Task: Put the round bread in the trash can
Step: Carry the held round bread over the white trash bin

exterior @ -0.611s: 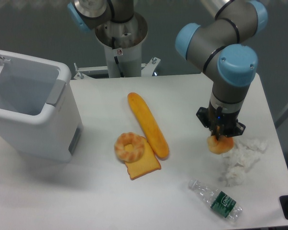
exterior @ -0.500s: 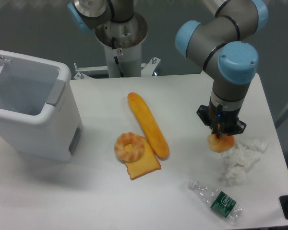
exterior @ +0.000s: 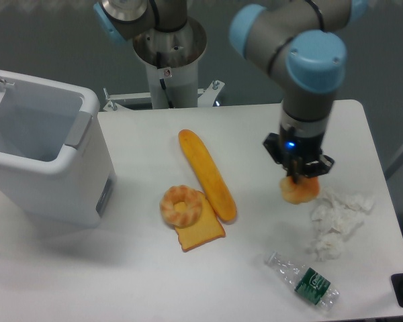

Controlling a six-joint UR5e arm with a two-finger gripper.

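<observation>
The round bread (exterior: pixel 299 191), a small golden-orange bun, hangs from my gripper (exterior: pixel 297 180), which is shut on it and holds it well above the table at the right. The trash can (exterior: pixel 43 154), a large white boxy bin with its lid up, stands open at the far left, well away from the gripper.
A long orange baguette (exterior: pixel 207 174), a ring-shaped bread (exterior: pixel 181 205) and a toast slice (exterior: pixel 200 231) lie mid-table. Crumpled white tissue (exterior: pixel 337 221) lies just right of the bun. A clear plastic bottle (exterior: pixel 302 280) lies at the front right. The robot base (exterior: pixel 168 60) is at the back.
The gripper has lifted the round bread slightly and moved left, away from the tissue. The arm's upper joints have swung left with it.
</observation>
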